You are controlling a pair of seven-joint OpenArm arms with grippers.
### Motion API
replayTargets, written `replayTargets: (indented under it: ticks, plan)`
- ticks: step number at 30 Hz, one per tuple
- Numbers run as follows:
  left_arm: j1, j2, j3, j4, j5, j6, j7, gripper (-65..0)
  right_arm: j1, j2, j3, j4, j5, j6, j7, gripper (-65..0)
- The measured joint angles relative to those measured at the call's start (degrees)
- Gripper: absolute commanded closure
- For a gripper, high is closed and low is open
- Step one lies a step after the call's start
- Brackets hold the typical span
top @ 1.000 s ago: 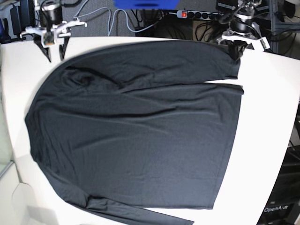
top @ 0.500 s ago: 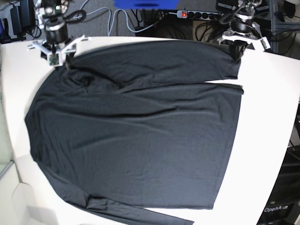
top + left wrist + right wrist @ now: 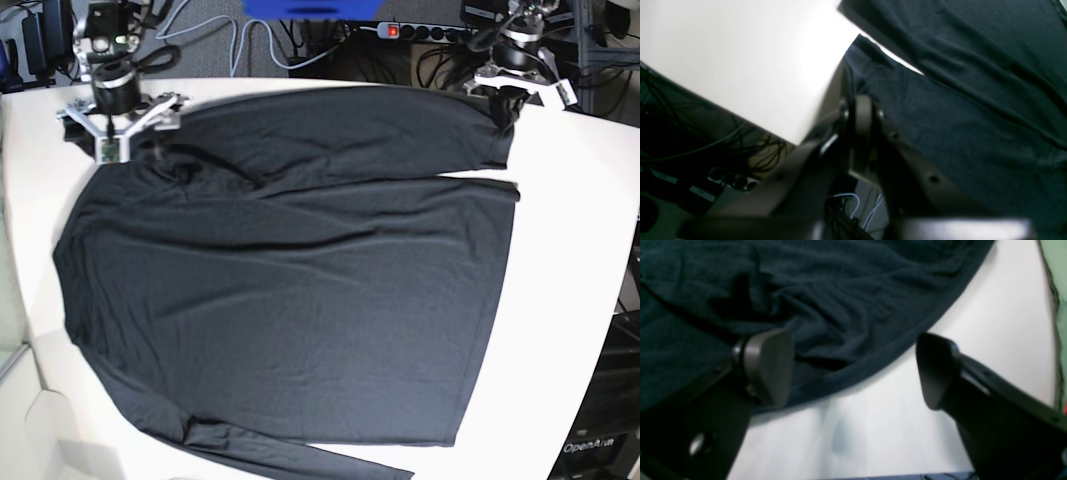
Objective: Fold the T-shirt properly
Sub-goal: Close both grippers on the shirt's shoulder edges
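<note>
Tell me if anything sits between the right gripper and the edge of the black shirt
Nothing visible does. The right gripper is open over the T-shirt edge, one finger over fabric, the other over bare white table. The left gripper is shut at the sleeve end.

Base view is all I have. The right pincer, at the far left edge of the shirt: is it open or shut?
Observer: Open. The right pincer straddles the edge of the T-shirt: one finger is over the cloth, the other over the bare table.
Operator: And the left pincer, at the sleeve?
Observer: The left pincer is shut, with its fingers together at the sleeve end. I cannot tell whether there is cloth between them.
</note>
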Motion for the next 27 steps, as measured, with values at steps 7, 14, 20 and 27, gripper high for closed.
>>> replayTargets:
  ticks: [7, 14, 20, 27]
  plan:
    - [0.09, -0.02, 0.00, 0.00, 0.02, 0.09, 0.00, -2.2, 2.25, -2.58, 4.87, -4.66, 1.16, 0.11, -0.13, -48.0]
    - [0.00, -0.02, 0.00, 0.00, 0.00, 0.04, 0.00, -2.2, 2.93, -4.07, 4.90, -7.63, 1.40, 0.11, 0.57, -47.9]
    - [-0.02, -0.13, 0.00, 0.00, 0.00, 0.07, -0.04, -2.0, 3.61, -6.62, 5.33, -7.72, 1.42, 4.20, 0.87, -45.7]
    - [0.00, -0.15, 0.00, 0.00, 0.02, 0.13, -0.02, -2.0, 3.63, -6.71, 5.11, -7.72, 1.42, 5.49, 0.66, -25.5]
